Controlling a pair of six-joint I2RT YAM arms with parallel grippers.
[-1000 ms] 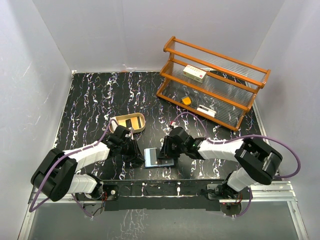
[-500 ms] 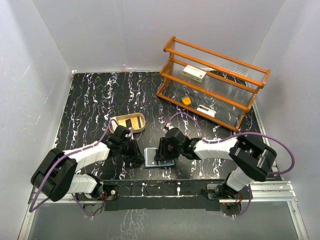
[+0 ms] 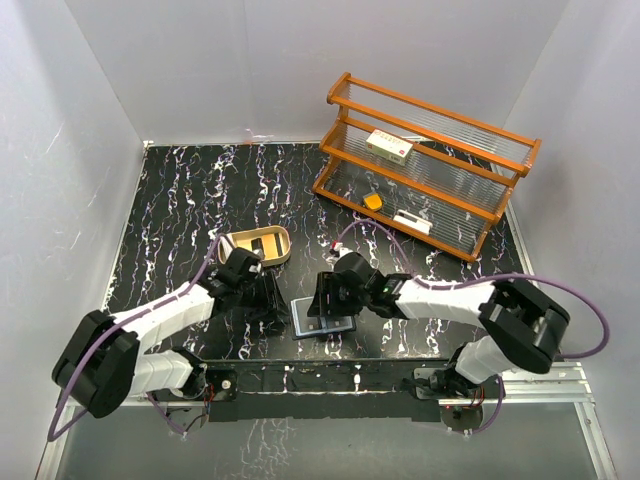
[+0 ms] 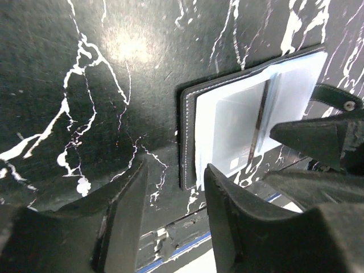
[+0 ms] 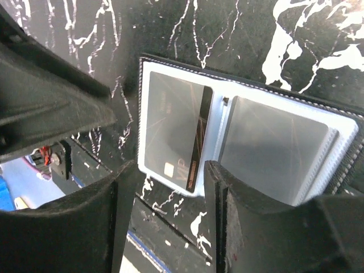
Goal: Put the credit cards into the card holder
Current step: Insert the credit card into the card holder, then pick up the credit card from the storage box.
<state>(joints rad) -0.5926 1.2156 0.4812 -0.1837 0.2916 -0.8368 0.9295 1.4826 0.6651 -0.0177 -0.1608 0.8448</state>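
— Where is the holder?
— On the black, white-veined marble table (image 3: 180,200), near its front edge. The small black bifold card holder (image 3: 322,319) lies open, pale inside up.
— Any cards?
— One grey card (image 5: 173,128) with a dark stripe sits in one half.
— Your pincers?
— My left pincer (image 4: 176,170) and right pincer (image 5: 169,168) both gape, gripping nothing.

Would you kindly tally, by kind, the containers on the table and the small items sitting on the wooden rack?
Wooden rack: 1
Tan tray: 1
Card holder, lying open: 1
Small items on the rack: 3 (white-and-red box, orange piece, white piece)
Total: 6
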